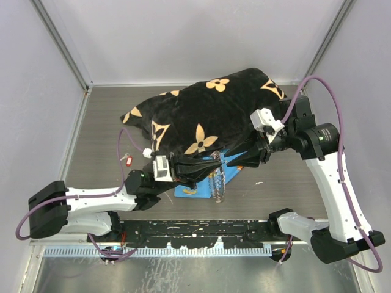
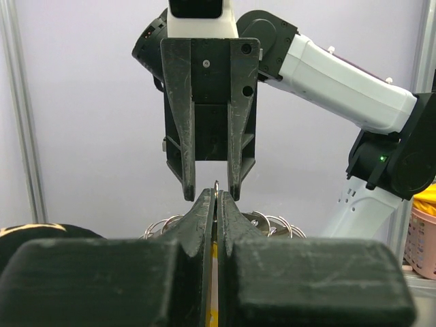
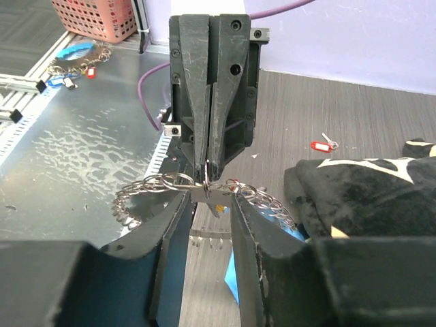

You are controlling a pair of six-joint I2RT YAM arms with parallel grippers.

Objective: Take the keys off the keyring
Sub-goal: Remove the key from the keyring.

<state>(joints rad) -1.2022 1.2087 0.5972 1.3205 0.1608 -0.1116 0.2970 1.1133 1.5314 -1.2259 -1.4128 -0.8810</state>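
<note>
Pale walls close in a grey, wood-grained table point(image 1: 293, 183). A black cloth point(image 1: 208, 110) with tan flower shapes lies heaped across its middle, and the corner of a blue cloth point(image 1: 186, 190) shows at its near edge.

The two arms meet tip to tip just above that blue corner. The left gripper point(image 3: 206, 174) has its jaws pressed together on the keyring point(image 3: 139, 193). It pinches a thin bit of wire at the top, while the chain-like loop sags to either side and hangs over the blue cloth. Whether the pinched wire is the loop itself or a small ring threaded on it is hard to make out.

The right gripper point(image 2: 212, 193) faces it with its jaws apart, one finger on each side of the pinched spot.

A red key point(image 3: 319, 146) tag lies on the bare table to the left, well apart from the keyring.
</note>
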